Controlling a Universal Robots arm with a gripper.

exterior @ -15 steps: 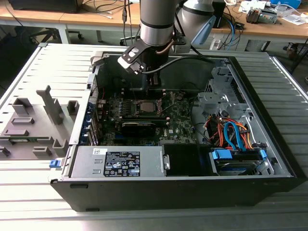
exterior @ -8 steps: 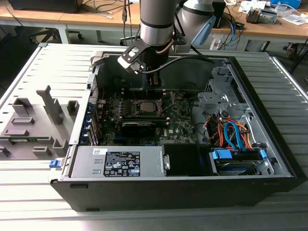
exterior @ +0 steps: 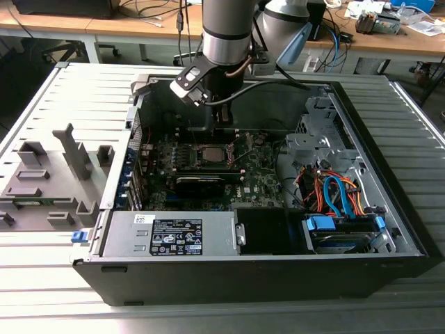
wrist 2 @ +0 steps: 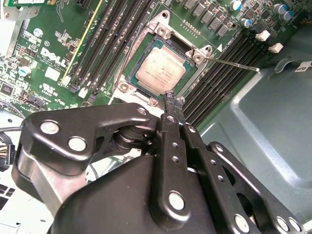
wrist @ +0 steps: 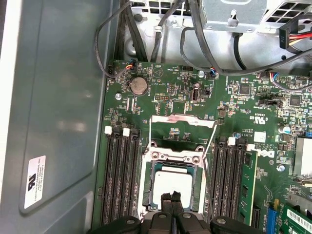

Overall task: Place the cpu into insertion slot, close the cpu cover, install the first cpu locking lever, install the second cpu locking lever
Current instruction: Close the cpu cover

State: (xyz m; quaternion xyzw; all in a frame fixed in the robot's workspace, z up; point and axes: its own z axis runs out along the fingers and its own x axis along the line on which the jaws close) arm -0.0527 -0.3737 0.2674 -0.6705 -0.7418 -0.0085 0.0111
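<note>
Motherboard (wrist: pixel 168 100): cpu (wrist: pixel 170 179) seated, one edge hidden behind closed pincer (wrist: pixel 171 196).

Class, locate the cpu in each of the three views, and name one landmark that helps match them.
Exterior view: cpu seated in the socket, under the arm.
Second wrist view: cpu in the socket, just beyond the tips of the end effector.
First wrist view: cpu in the socket, partly behind those tips.
Landmark: black memory slots flanking the socket in both wrist views.
</note>
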